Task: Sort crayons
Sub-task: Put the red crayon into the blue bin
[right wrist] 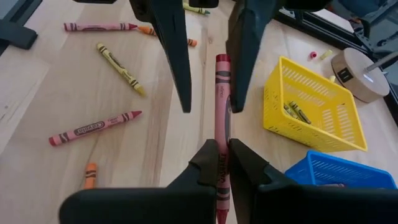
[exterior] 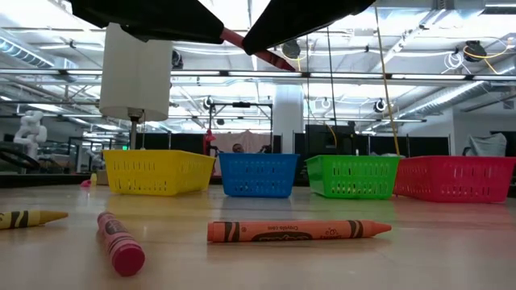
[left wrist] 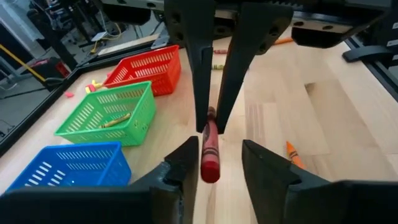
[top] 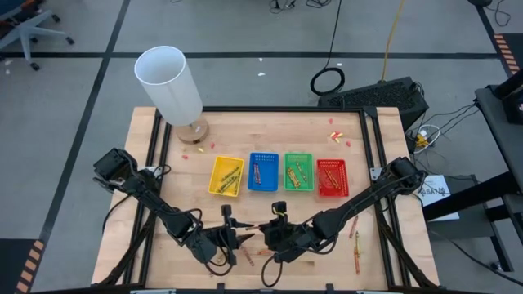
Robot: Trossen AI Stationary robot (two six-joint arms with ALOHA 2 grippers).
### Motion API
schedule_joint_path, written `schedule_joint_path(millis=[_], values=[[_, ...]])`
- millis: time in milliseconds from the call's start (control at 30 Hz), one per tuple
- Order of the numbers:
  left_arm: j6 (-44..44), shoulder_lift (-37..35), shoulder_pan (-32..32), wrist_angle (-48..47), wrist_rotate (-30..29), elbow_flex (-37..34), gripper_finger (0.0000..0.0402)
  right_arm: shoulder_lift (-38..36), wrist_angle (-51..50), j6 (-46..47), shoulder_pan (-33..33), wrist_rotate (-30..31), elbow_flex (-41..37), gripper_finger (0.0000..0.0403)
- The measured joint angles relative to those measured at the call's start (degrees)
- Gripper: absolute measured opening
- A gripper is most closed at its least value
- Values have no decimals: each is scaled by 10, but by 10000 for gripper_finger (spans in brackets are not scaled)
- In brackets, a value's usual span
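My right gripper (right wrist: 223,146) is shut on a red crayon (right wrist: 221,93) held in the air near the table's front edge. The crayon's free flat end (left wrist: 209,174) reaches between the two fingers of my left gripper (left wrist: 219,148). Those fingers are open and stand on either side of that end, apart from it. From above, the two grippers (top: 241,237) (top: 263,235) meet tip to tip. In the low view the crayon (exterior: 258,50) slants above the table. Other crayons lie loose on the wood (right wrist: 93,127) (exterior: 298,231). My right gripper pinches the red crayon between its two fingers, with the wrapper (right wrist: 221,134) showing just past the fingertips. The crayon lies along the fingers and reaches far back between them. It is lifted clear of the table, its flat end pointing at my left gripper.
Yellow (top: 214,175), blue (top: 263,155), green (top: 298,155) and red (top: 332,162) trays stand in a row mid-table, each holding crayons. A white cylinder on a round wooden base (top: 167,82) stands far left. Loose crayons lie near the right front (top: 356,253). Small scraps lie far right (top: 335,135).
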Motion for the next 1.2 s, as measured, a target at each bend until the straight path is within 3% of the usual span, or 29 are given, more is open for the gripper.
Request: schedule_joint_path(millis=[700, 933, 1033, 1200], values=[[-31, 0, 23, -1, 40, 0, 15, 0, -2, -5, 0, -2, 0, 2], [-31, 0, 23, -1, 40, 0, 13, 0, -2, 0, 0, -2, 0, 3], [-31, 0, 22, -1, 43, 0, 13, 0, -2, 2, 0, -12, 0, 21], [-31, 0, 22, -4, 43, 0, 13, -9, -33, 16, 9, -12, 0, 84]])
